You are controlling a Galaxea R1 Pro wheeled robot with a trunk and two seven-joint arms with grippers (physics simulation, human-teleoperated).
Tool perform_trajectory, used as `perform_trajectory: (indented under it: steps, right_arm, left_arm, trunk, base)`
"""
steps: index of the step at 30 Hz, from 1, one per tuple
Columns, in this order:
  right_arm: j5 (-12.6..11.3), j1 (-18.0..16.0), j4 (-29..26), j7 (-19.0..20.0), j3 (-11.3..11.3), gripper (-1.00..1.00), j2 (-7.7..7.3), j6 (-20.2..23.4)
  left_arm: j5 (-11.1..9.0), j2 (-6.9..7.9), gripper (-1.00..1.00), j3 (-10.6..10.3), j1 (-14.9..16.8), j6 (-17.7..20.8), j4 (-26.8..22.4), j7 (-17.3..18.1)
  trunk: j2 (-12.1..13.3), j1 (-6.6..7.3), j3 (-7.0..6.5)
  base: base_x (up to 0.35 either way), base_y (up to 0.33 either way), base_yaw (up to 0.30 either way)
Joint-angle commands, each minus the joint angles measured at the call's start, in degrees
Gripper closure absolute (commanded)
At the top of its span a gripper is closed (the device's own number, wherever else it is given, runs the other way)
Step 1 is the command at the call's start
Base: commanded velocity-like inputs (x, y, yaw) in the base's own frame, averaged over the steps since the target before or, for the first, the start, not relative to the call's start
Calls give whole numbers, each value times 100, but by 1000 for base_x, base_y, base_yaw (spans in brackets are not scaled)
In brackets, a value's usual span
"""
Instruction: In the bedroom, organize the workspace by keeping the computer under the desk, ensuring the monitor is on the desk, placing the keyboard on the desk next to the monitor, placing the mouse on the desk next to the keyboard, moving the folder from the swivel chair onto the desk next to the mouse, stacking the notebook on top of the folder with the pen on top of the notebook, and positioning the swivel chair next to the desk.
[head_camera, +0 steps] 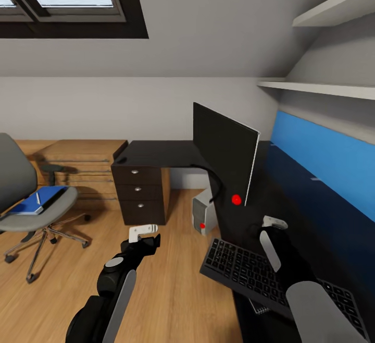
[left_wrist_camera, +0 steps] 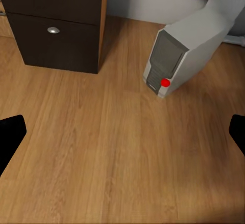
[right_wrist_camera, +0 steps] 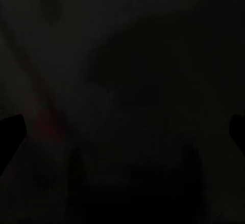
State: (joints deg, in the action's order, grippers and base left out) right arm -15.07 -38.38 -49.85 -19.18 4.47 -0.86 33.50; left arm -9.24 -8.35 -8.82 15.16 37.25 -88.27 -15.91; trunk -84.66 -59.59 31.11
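Two grippers free; keyboard (head_camera: 276, 280) overhung desk's (head_camera: 156, 152) near edge, under R arm.
Long axis ran far-left to near-right; R gripper (head_camera: 274, 222) just beyond it, fingers apart like L gripper (head_camera: 144, 230), which hung over floor.

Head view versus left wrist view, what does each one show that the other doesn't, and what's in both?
Head view alone: the monitor standing on the desk, the keyboard at the desk's near edge, the swivel chair carrying the folder, and the right gripper above the desk. Left wrist view alone: a close look down at the wood floor between the left gripper fingertips, which stand wide apart. Both share the computer on the floor and the desk's drawer unit with silver knobs.
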Motion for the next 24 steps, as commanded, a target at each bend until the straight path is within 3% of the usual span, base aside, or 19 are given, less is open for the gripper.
perform_trajectory:
  steps: [1,9,17,24]
  right_arm:
    - [-59,-3,-1,-44,-9,-100,1,22]
    - [-59,6,70,-33,-34,-100,19,74]
    - [-54,6,333,-41,-54,-100,223,102]
    - [-49,6,357,-41,-52,-100,285,104]
  left_arm:
    - [-60,0,-100,-6,4,19,-6,-52]
    - [-60,0,-100,1,4,19,-9,-52]
    - [-60,0,-100,3,4,19,-11,-52]
    - [-60,0,-100,3,4,19,-14,-52]
  trunk:
    - [-3,-2,6]
    - [-3,-2,6]
    - [-3,-2,6]
    - [-3,-2,6]
  base:
    - [183,0,0]
    - [40,0,0]
    - [2,0,0]
    - [0,0,0]
